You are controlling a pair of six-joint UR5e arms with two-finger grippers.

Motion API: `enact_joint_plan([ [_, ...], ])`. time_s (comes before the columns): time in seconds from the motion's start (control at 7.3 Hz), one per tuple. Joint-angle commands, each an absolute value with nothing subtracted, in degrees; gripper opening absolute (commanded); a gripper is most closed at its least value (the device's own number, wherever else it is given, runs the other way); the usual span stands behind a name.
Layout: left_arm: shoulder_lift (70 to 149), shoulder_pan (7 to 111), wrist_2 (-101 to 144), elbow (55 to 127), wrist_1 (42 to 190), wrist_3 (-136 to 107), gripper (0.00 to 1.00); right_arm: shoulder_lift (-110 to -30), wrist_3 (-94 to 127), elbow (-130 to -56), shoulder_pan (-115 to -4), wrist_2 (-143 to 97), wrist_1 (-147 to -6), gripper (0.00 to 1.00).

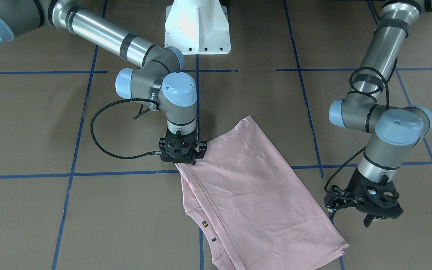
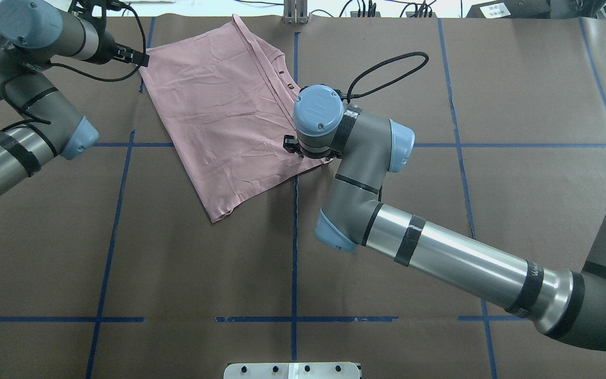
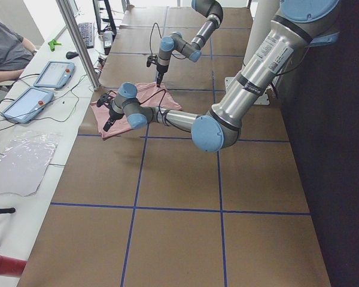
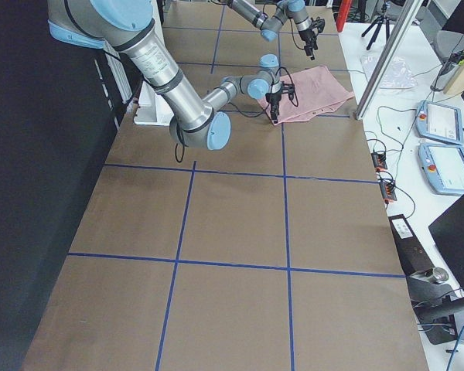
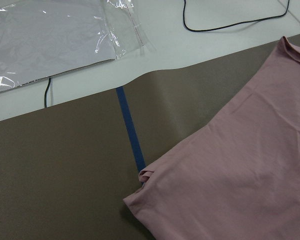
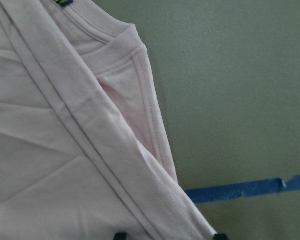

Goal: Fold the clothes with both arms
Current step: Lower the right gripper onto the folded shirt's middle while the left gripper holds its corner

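Observation:
The pale pink T-shirt [image 1: 253,187] lies folded and flat on the brown table, plain side up, with small tags [image 1: 204,225] at its neck edge. It also shows in the overhead view [image 2: 224,116]. My right gripper [image 1: 186,159] is down at the shirt's edge, jaws open. In the right wrist view its fingertips [image 6: 120,235] stand apart with the shirt's hem [image 6: 155,150] between them. My left gripper [image 1: 349,217] is open and empty, just beside the shirt's corner [image 5: 145,182]. The dog print is hidden.
The white pedestal base [image 1: 197,28] stands at the robot's side of the table. Blue tape lines [image 2: 295,252] cross the brown surface. Past the far table edge lie a plastic sheet [image 5: 50,40] and cables. An operator [image 3: 6,51] sits beside tablets [image 3: 54,75].

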State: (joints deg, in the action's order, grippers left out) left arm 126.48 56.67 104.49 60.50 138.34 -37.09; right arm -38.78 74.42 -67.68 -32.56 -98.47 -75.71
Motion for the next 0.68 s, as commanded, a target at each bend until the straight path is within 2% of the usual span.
enact_joint_plan([
  [0.0, 126.47, 56.6, 104.5, 60.47, 138.34, -37.09, 1.0, -38.76, 80.02, -67.76, -32.17, -98.09, -75.67, 0.0],
  [0.55, 125.68, 56.51, 104.5, 61.52, 138.43, -37.18, 1.0, -38.41, 81.47, -68.55, -31.99, -97.56, -75.67, 0.0],
])
